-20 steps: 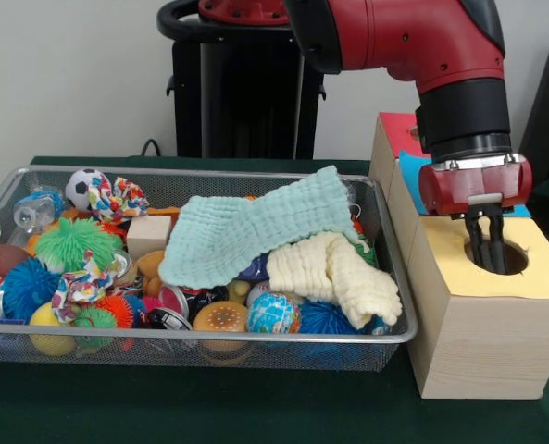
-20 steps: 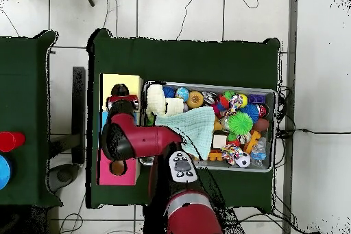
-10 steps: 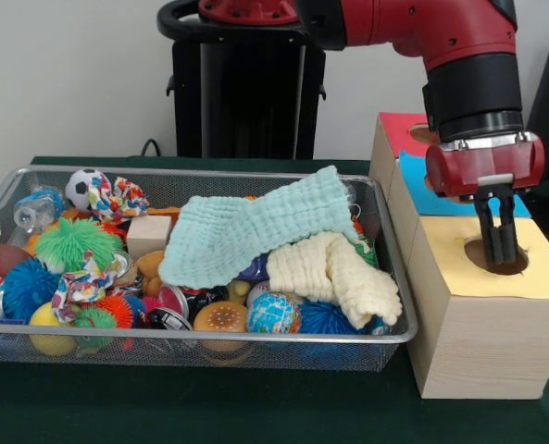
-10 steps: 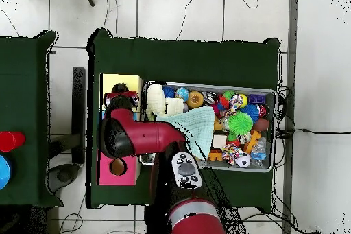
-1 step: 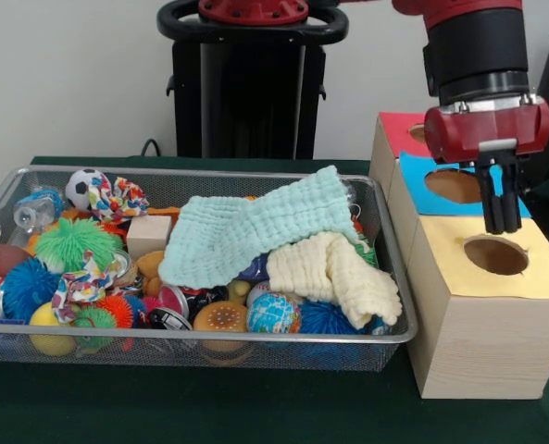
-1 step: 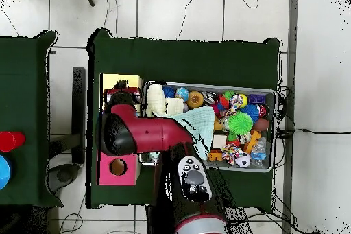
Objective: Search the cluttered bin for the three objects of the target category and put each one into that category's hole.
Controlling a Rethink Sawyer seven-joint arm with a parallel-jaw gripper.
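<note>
The red-and-black arm point(image 5: 473, 46) descends from above, its end effector point(image 5: 502, 227) pointing down at a slant, black fingers point(image 5: 512, 199) pressed close together, holding nothing.

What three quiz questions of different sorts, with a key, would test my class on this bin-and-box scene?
1. True or false: the pincer is holding a ball.
2. Which cloth lies on top in the bin? A) mint cloth B) cream cloth C) a red cloth
3. Fill in: the pincer hangs above the ______ hole of the box.

Key: 1. False; it carries nothing and its fingers are close together. 2. A; it overlaps the cream cloth. 3. Yellow.
</note>
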